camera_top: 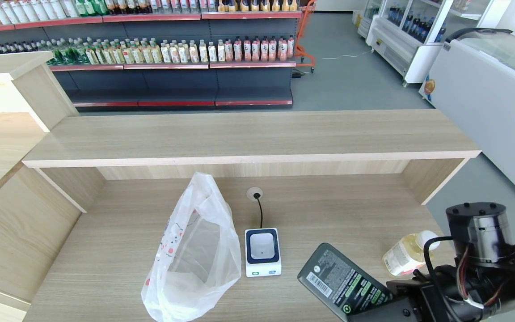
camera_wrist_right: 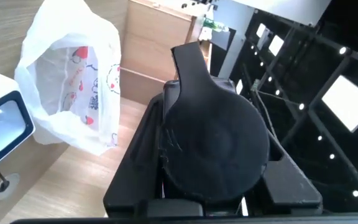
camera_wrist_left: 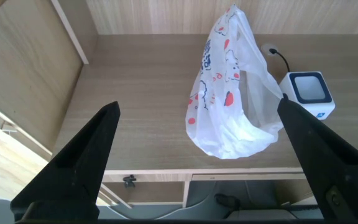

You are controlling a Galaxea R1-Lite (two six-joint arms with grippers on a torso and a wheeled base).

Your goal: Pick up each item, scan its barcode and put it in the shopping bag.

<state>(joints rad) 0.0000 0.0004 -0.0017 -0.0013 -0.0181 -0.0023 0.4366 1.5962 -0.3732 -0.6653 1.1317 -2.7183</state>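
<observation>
Two items are left, by my judgement: the dark packet [camera_top: 344, 281] clamped in my right gripper [camera_top: 403, 297], held just beside the scanner [camera_top: 262, 252], and the bottle [camera_top: 407, 254] lying on the counter [camera_top: 351, 210] to its right. The shopping bag [camera_top: 195, 255] looks empty, so nothing is bagged yet. My left gripper [camera_wrist_left: 197, 109] hangs wide open near the bag. The packet's white barcode faces up, and its other print is too small to read.

Dark package [camera_top: 342, 281]: near end was hidden inside the right gripper [camera_top: 394, 297] and its print was too small to make out. Bottle [camera_top: 407, 254] was partly covered by the arm's cable. Shopping bag [camera_top: 195, 250]: bottom was cut off by the head view's lower edge.
</observation>
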